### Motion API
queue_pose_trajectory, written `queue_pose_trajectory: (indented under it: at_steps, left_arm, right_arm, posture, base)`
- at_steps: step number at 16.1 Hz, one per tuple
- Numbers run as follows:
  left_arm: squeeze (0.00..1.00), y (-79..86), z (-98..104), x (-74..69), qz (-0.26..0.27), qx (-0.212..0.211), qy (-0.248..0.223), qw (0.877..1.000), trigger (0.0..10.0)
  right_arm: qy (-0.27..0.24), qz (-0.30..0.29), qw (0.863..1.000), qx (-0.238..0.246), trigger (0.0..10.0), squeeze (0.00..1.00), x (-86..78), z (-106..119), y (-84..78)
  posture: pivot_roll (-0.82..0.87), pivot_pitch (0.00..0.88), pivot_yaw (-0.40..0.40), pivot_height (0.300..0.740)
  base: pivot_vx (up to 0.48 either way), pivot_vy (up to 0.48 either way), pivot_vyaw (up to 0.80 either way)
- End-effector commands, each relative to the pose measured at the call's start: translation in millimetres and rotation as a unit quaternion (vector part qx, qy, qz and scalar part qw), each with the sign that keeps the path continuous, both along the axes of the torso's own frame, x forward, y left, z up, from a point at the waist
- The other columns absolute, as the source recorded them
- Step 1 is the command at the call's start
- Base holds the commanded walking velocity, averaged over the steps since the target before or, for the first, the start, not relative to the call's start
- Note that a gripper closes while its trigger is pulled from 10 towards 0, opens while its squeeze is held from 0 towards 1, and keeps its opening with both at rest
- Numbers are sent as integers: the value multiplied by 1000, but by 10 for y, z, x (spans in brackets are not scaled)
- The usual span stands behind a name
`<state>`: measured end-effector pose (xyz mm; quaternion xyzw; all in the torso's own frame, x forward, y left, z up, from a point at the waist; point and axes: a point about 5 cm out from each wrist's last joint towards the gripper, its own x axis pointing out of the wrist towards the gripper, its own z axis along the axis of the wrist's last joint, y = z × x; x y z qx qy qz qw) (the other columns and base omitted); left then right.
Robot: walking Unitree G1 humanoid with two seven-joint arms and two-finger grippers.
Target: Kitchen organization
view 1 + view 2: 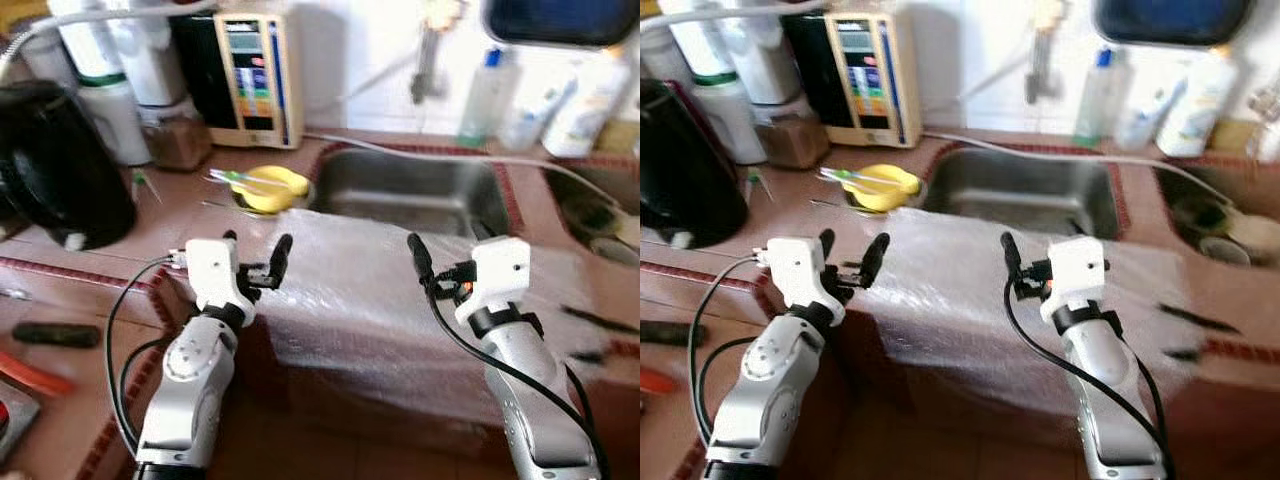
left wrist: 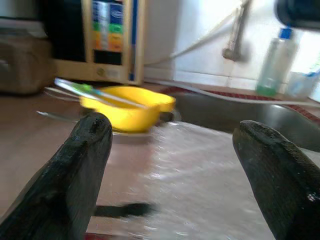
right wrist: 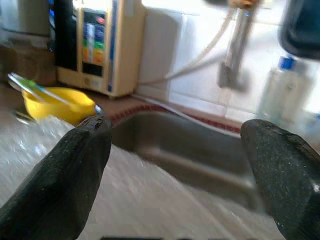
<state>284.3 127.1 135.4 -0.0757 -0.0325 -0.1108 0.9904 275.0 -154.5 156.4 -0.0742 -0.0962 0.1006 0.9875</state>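
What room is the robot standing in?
Most likely a home kitchen. There is a steel sink set into a tiled counter, a black kettle on the left, and a yellow bowl with utensils beside the sink.

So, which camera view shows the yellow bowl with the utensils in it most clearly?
The left wrist view: the yellow bowl is close there, between the left gripper's open fingers, with utensils lying across it. Both eye views show it small and blurred beside the sink. The right wrist view catches it at the picture's edge.
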Motion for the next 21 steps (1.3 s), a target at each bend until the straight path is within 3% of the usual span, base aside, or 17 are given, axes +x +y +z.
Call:
queue_pose_trajectory:
  at_steps: [1, 9, 15, 21]
  left_arm:
    - [0, 108, 8, -6, 13, 9, 0, 1000, 10000]
    - [0, 112, -15, -7, 15, 14, 5, 1000, 10000]
    - [0, 92, -65, -12, 14, 2, 19, 1000, 10000]
    - [0, 84, -82, -14, 11, 4, 23, 1000, 10000]
  right_arm:
    - [-8, 16, 1000, 3, 10000, 0, 2, 51, 77]
    - [-9, 16, 1000, 10, 10000, 0, 3, 68, 77]
    - [-10, 14, 1000, 0, 10000, 0, 0, 75, 64]
    - [-8, 11, 1000, -4, 10000, 0, 6, 65, 57]
  posture:
    - [-74, 0, 44, 740]
    - [-78, 0, 40, 740]
    - [-86, 0, 39, 740]
    - [-85, 0, 40, 740]
  base:
    - [281, 0, 0]
    - [277, 0, 0]
    - [0, 0, 0]
    - [0, -276, 0]
